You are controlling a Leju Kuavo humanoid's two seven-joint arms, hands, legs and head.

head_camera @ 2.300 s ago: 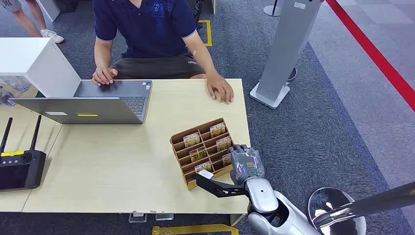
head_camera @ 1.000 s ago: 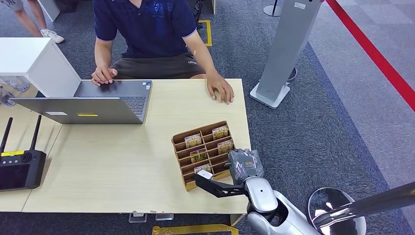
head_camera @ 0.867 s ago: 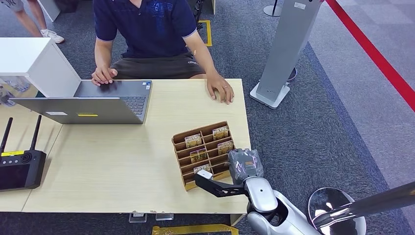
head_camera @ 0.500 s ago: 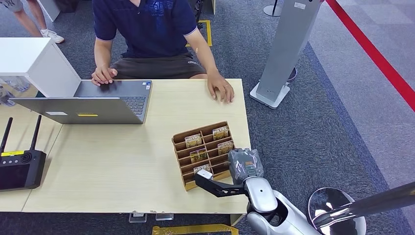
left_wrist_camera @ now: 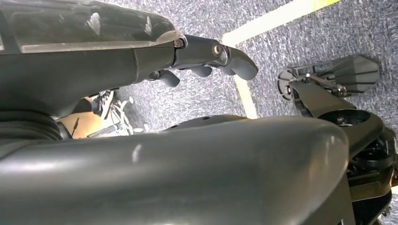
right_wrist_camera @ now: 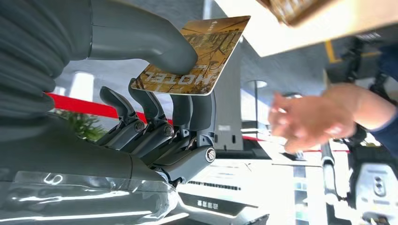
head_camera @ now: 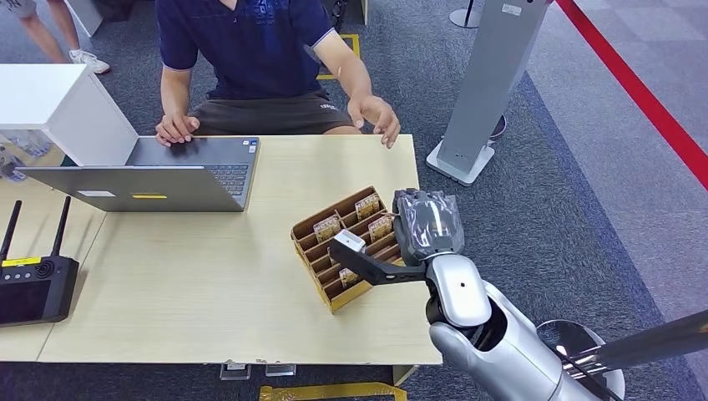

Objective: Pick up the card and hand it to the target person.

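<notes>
- The right hand (right_wrist_camera: 155, 117) is pinching the card (right_wrist_camera: 197, 54) between its thumb and its dark fingers (right_wrist_camera: 141, 101), clamped firmly on the near part.
- The card is hanging in the air above the counter's (head_camera: 209, 276) right edge, clear of the wooden card rack (head_camera: 346, 251) sitting near the counter's front right corner.
- The left hand (left_wrist_camera: 206, 58) is hanging low over the carpet, its fingers curling in around nothing.
- The person's hand (head_camera: 376, 117) is reaching out, palm open, above the counter's far right corner.
- By my reading, the pick-up is done and the hand-over is under way; next the arm needs to carry the card forward to that open palm and let go only once it is taken.
</notes>
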